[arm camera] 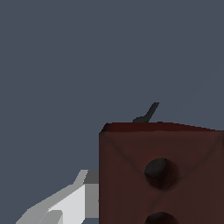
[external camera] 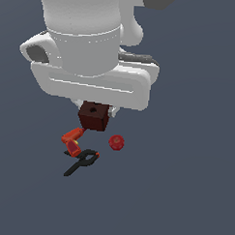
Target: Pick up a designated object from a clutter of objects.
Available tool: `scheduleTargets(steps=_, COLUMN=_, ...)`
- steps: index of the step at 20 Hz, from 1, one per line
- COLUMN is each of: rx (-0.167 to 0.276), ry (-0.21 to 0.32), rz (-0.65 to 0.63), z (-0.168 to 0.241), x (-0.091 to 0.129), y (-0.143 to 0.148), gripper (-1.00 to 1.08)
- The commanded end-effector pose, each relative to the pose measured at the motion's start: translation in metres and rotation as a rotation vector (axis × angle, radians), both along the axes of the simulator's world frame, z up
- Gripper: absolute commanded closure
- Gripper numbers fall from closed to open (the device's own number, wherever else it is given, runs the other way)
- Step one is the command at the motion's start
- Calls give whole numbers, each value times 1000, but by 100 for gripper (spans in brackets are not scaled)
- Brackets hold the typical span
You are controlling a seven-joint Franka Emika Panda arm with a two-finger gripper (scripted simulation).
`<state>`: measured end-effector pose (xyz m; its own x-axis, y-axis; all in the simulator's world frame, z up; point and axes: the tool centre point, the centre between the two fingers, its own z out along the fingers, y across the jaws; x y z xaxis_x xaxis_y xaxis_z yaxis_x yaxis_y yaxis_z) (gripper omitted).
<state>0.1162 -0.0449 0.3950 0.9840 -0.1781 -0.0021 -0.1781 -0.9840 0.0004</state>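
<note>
The designated object, a dark reddish-brown block [external camera: 94, 117] with a round hole in its face, sits between the fingers of my gripper [external camera: 96, 108] right under the white hand. In the wrist view the block [arm camera: 162, 175] fills the near corner, and one pale finger [arm camera: 70, 201] presses against its side. The other finger is hidden behind the block. The rest of the clutter of objects lies below it in the exterior view: a red-orange drill [external camera: 73, 140], a red ball [external camera: 117, 142] and a black scissor-like tool [external camera: 81, 162].
A dark tip of the scissor-like tool [arm camera: 149, 112] pokes out from behind the block in the wrist view. The big white arm body [external camera: 88, 50] covers the upper part of the exterior view. Plain grey floor [external camera: 184, 190] surrounds everything.
</note>
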Motion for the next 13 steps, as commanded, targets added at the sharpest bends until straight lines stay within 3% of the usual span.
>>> scheduleTargets(steps=1, rx=0, ry=-2, rz=0, z=8, x=5, y=2, gripper=108)
scheduleTargets(steps=13, rx=0, ry=-2, rz=0, z=19, x=15, y=5, gripper=108)
